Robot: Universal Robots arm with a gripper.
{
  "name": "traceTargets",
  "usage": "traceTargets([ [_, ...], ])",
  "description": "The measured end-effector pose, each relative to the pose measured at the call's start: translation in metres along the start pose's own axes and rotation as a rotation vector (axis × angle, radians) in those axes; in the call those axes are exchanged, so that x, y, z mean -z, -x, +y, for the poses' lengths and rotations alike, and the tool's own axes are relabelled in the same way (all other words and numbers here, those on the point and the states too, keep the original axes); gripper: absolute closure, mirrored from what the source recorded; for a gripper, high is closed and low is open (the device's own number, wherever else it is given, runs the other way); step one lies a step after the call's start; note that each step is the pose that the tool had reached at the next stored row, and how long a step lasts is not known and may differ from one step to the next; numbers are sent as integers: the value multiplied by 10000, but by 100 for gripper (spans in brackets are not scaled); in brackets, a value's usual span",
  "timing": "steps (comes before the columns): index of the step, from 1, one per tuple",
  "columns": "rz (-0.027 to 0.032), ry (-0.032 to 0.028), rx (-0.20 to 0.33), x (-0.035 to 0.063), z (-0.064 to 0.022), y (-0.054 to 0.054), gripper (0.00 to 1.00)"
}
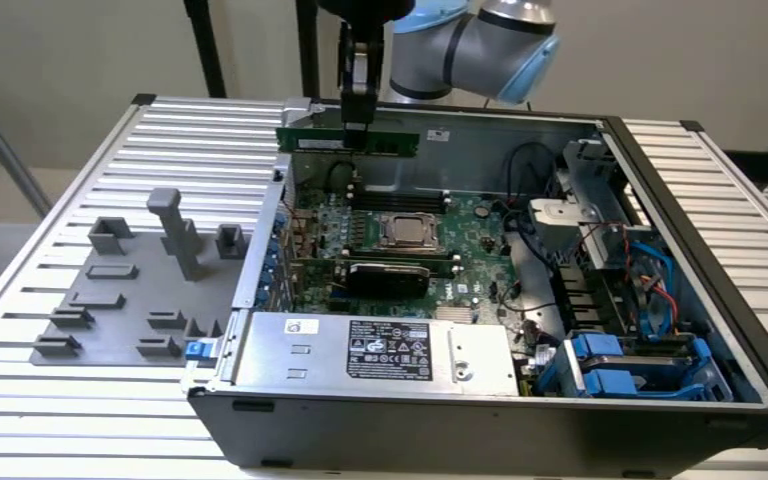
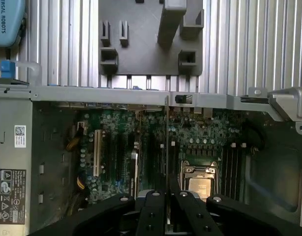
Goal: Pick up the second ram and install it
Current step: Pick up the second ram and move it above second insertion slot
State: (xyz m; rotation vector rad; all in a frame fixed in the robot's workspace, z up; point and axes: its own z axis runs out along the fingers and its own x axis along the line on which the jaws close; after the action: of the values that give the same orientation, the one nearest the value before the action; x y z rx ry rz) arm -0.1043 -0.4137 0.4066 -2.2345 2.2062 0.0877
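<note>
Hovering over the open computer case, the gripper has its fingers clamped on the second ram, held level above the motherboard; seating it well likely means keeping it parallel to the dark memory slots beside the processor.

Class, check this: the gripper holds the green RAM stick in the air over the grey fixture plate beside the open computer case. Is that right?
Not quite. The gripper holds the second ram in the air over the open computer case itself, not over the grey fixture plate, which lies beside the case. The exterior view shows this.
</note>
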Motion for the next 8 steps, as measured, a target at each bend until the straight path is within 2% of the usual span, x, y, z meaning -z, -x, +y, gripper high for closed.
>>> traceTargets([
  [5,2,0,-1,-29,-201,78,87],
  [8,21,1,-2,-71,-291,171,87],
])
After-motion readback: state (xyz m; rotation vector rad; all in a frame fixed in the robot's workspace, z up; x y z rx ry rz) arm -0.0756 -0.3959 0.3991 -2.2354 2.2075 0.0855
